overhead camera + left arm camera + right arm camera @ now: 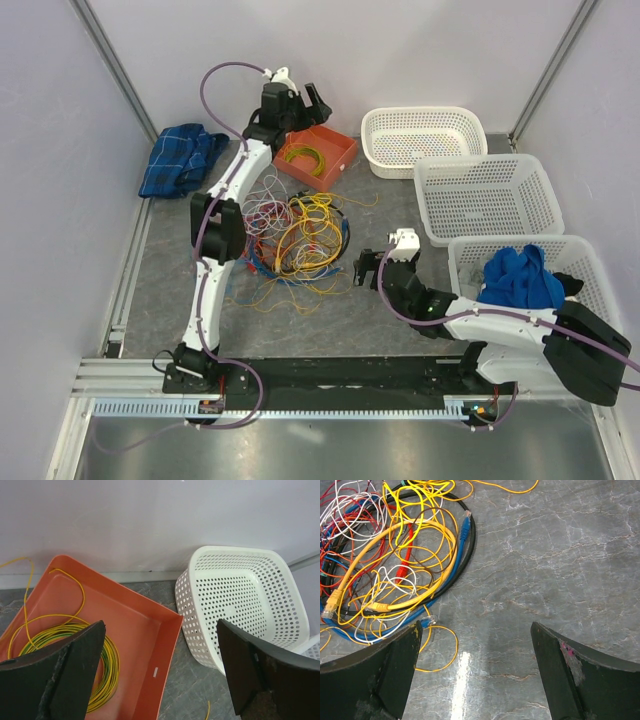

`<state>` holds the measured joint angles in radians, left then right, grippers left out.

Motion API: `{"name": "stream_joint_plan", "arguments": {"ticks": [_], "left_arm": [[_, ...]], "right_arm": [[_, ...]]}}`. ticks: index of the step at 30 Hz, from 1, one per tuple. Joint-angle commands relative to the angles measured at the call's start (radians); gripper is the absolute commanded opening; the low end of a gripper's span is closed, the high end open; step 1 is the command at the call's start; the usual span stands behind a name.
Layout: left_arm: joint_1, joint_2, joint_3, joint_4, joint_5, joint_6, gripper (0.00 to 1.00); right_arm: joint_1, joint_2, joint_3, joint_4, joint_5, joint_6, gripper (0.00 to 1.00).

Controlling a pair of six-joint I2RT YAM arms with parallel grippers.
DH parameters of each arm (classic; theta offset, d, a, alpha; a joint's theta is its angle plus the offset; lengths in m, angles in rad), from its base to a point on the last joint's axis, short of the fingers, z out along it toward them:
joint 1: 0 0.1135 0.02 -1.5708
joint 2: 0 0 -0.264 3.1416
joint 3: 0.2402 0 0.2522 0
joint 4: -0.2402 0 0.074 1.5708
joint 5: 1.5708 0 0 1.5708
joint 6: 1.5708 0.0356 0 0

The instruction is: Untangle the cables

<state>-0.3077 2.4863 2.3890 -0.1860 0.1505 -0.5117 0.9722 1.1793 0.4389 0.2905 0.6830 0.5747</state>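
A tangle of yellow, red, white, blue and black cables (300,238) lies mid-table; in the right wrist view the tangle (395,565) fills the upper left. A coiled yellow-green cable (107,670) lies in the orange tray (150,635), which sits at the back (318,155). My left gripper (300,100) is open and empty above the tray's right edge (160,680). My right gripper (372,268) is open and empty, over bare table just right of the tangle (475,675).
A white perforated basket (422,140) stands right of the tray, also in the left wrist view (240,600). Two more white baskets (485,198) stand at the right; the nearest holds a blue cloth (520,278). Another blue cloth (180,158) lies at the back left.
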Motion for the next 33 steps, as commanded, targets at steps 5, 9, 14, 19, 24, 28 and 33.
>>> {"name": "stream_joint_plan", "arguments": {"ticks": [5,9,14,19,24,28,33], "left_arm": [[-0.004,-0.249,-0.091,-0.026,-0.054,-0.014,1.0],[-0.036,-0.461,-0.366,-0.058,-0.119,-0.048,1.0],[-0.209,-0.809,-0.857,-0.038,-0.459,0.022,1.0],[-0.228,-1.026,-1.288,0.12,-0.28,-0.146,1.0],[-0.26,-1.106,-1.442,0.154,-0.298,-0.221,1.0],[-0.307,-1.075,-1.505,0.102,-0.296,-0.234,1.0],[-0.338,-1.018,-1.551,0.101,-0.357,-0.298,1.0]], "right_arm": [[-0.003,-0.01,-0.023,0.05,0.013,0.024,0.98],[-0.003,-0.012,-0.026,0.067,-0.011,0.01,0.98],[-0.003,0.019,-0.019,0.055,-0.034,0.033,0.98],[-0.003,-0.021,-0.048,0.078,-0.004,0.033,0.98],[-0.003,-0.061,-0.062,0.049,0.047,0.028,0.98],[-0.003,-0.11,-0.083,0.041,0.098,0.017,0.98],[-0.003,-0.103,-0.089,0.058,0.099,0.01,0.98]]}}
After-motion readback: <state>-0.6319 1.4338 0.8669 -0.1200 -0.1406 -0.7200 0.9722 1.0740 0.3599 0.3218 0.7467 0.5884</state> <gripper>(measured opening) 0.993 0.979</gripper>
